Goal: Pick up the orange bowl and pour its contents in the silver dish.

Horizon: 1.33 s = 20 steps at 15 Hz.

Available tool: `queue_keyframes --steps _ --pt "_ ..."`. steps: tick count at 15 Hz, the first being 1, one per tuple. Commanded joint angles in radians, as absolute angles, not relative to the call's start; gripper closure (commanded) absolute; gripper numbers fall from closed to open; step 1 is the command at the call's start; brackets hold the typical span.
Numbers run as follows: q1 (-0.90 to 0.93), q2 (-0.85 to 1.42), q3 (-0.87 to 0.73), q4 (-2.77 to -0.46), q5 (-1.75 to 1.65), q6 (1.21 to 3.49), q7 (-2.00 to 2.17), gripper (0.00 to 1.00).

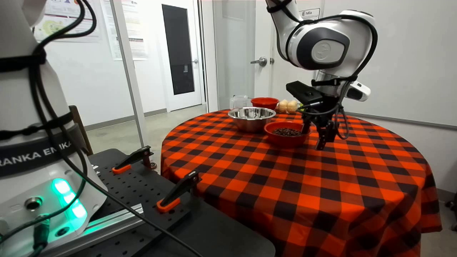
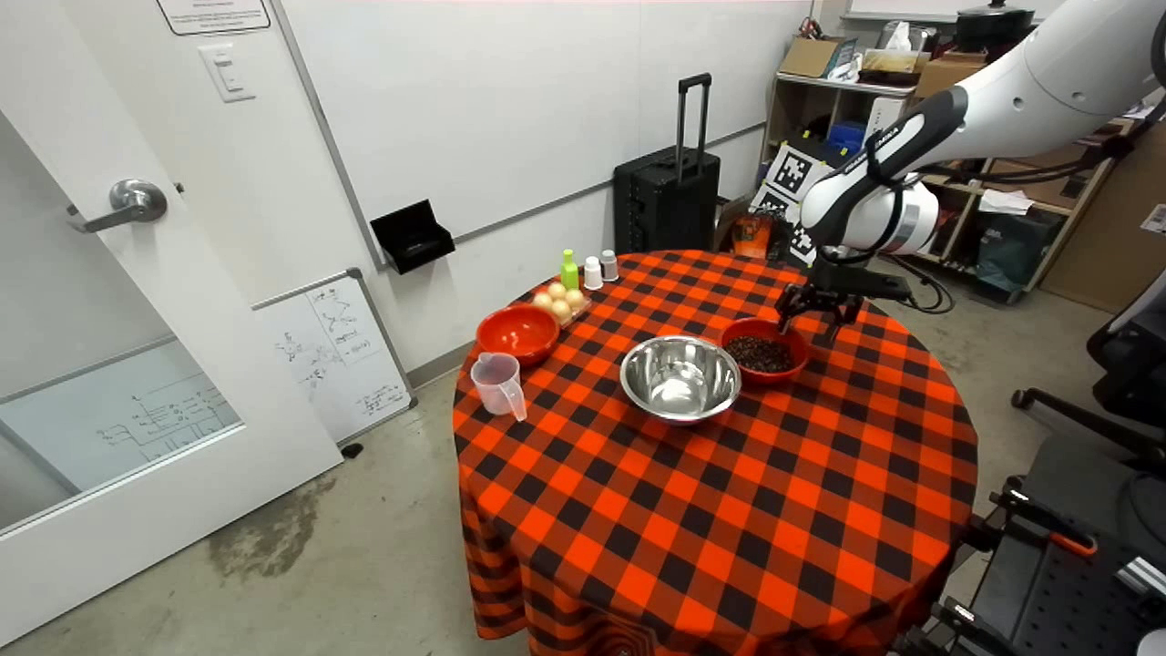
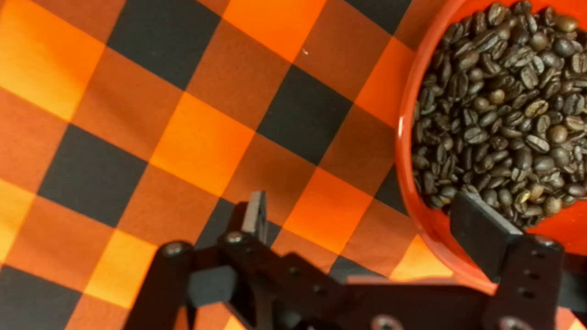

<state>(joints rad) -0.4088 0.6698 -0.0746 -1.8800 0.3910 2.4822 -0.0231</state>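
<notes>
- The hand points down and is spread wide: one finger is over the inside of the orange bowl, the other outside it, above the checked cloth.
- The rim of the orange bowl runs between the fingers; whether either touches it, I cannot tell.
- That bowl sits upright on the cloth-covered table, holding dark coffee beans.
- Just beside it, in both exterior views, stands the silver dish, upright; contact between the two is unclear.
- Farther out, in an exterior view, a clear jug stands near a second red bowl.
- Next come pale eggs, then a green bottle and a small white container.
</notes>
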Motion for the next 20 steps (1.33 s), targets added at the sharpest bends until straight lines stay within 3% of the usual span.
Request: queue_keyframes --steps 1,20 --pt "-0.358 0.674 -0.121 -1.870 0.339 2.486 0.026 0.00" --pt "-0.250 0.698 -0.214 -1.867 0.123 2.468 0.104 0.00"
